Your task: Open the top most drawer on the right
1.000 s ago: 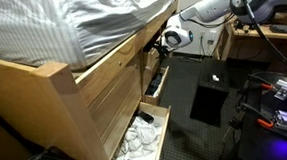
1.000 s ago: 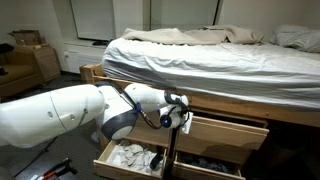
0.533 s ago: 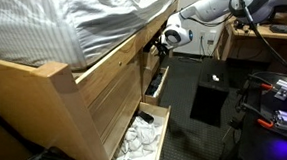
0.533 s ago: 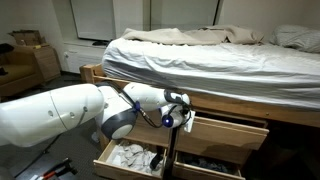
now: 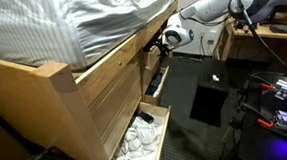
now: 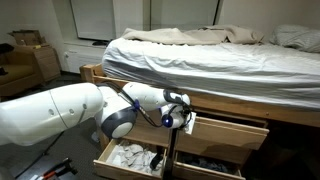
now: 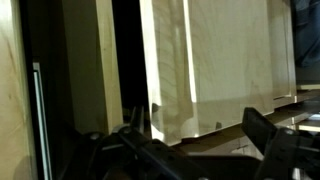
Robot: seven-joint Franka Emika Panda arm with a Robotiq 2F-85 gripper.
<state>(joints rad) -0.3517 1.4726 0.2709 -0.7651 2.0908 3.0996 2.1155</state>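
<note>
A wooden bed has drawers under its side. The top right drawer [image 6: 232,129] has a pale wood front and stands slightly pulled out. My gripper [image 6: 180,114] is at that drawer's left end, and it also shows at the bed frame in an exterior view [image 5: 158,43]. In the wrist view my gripper [image 7: 200,132] has its two dark fingers spread wide, with the lower edge of the drawer front [image 7: 215,65] between them. A dark gap [image 7: 126,60] runs beside the front. The fingers look open.
A lower drawer holding white cloth [image 6: 130,158] [image 5: 140,136] is pulled out below the arm. Another lower drawer [image 6: 207,163] is open to its right. A mattress with rumpled bedding [image 6: 210,55] lies on top. A black stand [image 5: 207,104] and cables are on the floor.
</note>
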